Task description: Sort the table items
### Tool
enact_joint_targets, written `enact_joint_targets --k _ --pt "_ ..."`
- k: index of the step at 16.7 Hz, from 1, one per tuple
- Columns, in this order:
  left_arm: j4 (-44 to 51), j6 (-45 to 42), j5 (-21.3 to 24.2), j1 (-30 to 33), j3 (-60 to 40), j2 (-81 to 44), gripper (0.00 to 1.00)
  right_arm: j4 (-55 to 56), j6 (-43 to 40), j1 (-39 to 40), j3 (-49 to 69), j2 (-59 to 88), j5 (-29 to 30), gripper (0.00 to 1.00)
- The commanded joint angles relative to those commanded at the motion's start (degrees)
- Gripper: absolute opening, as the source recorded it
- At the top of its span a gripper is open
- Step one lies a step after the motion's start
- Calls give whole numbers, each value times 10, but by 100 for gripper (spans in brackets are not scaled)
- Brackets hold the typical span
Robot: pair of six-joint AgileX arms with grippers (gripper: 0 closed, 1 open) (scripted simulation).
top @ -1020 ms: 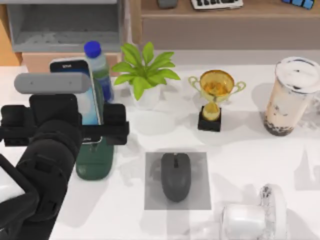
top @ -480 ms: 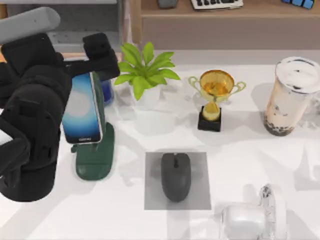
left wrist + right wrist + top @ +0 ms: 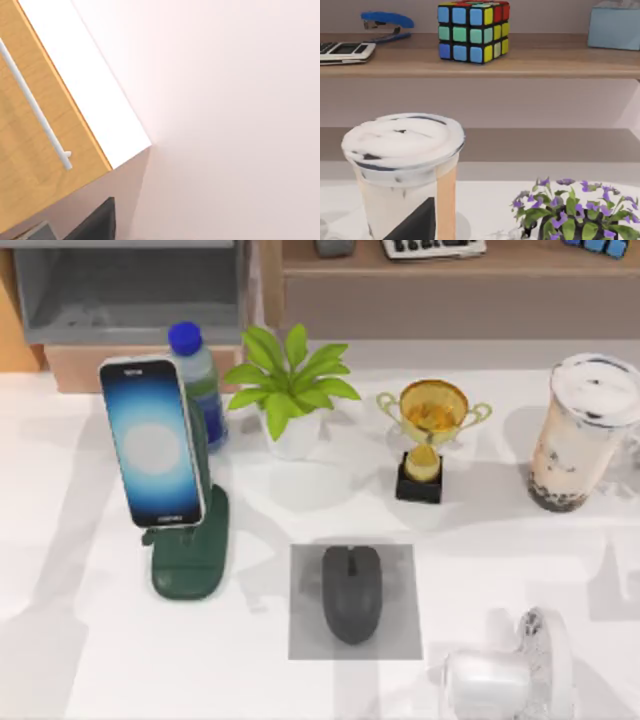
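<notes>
White tabletop (image 3: 80,540) with a wooden shelf unit behind it is what you are working over, and the big change is on its left: a second ago your left arm was clamped around the phone (image 3: 152,443) at the green stand (image 3: 190,555), half a second ago it had lifted up and back toward the grey cabinet, and now it has cleared the top view altogether. The phone has stayed put, propped upright on the stand with its screen glowing, so you can take that placement as done and the release as clean.

From there, look to the mouse (image 3: 351,592), lying on its grey pad (image 3: 305,640) near the front middle of the table, in the same spot across all three top views. The milk-tea cup (image 3: 580,435) stands at the far right, also unmoved; your right wrist camera looks straight at the same cup (image 3: 405,170) from close by, with a purple-flowered plant (image 3: 570,210) beside it and a puzzle cube (image 3: 473,30) on the shelf behind.

Your left wrist camera points off at a wall and a wooden cabinet edge (image 3: 30,150), which fits an arm pulled well away. I cannot tell whether either claw is wide or narrow.

The leafy plant (image 3: 290,385), the trophy (image 3: 430,435) and the blue-capped bottle (image 3: 200,375) behind the phone stand untouched. Judging by the layout, the cup looks like your likeliest remaining item, and the right arm is best placed for it
</notes>
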State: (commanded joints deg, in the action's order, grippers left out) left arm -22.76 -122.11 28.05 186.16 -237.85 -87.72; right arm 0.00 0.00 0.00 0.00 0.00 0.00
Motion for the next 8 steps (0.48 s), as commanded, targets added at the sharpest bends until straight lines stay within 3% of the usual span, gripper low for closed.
enact_joint_targets --k 8 --pt "48 375 -117 -465 625 233 100 0 0 0 0 0 0 100"
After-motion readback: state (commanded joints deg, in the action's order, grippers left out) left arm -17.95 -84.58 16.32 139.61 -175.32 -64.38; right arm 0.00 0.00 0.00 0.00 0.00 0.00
